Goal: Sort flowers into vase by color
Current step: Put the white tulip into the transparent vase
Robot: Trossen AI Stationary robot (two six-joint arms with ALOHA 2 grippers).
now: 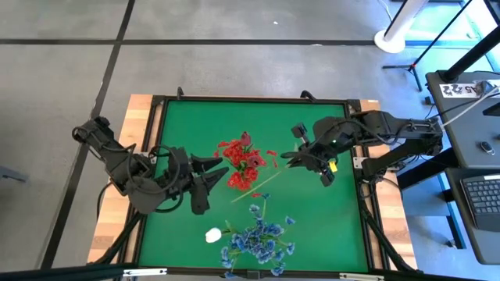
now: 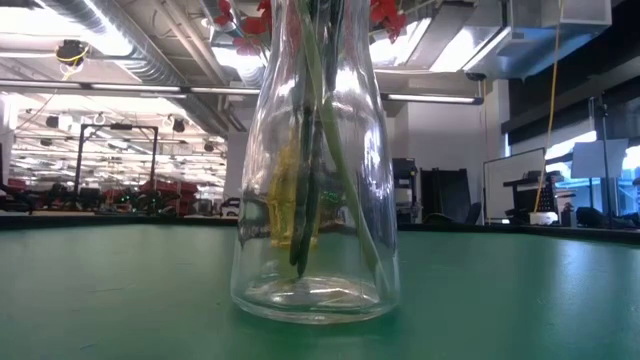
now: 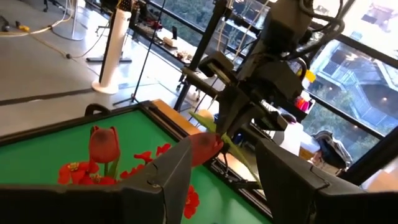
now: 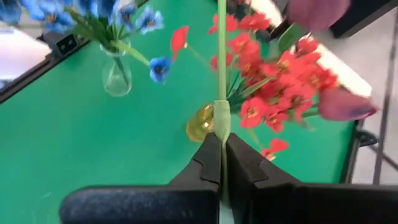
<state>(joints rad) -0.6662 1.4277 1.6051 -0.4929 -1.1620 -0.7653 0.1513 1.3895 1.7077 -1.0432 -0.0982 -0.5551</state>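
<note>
Green stem [image 4: 221, 74] pinched in right tool [image 4: 222, 163] beside red flowers [image 4: 273, 81].

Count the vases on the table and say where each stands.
2. One vase stands mid-table holding the red flowers; the other vase stands at the near edge holding the blue flowers. Blossoms might hide more.

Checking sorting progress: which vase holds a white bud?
The clear glass vase of blue-blossom sprays near the table's front edge; the white tulip-like bud sits beside them. The red-blossom vase has none.
</note>
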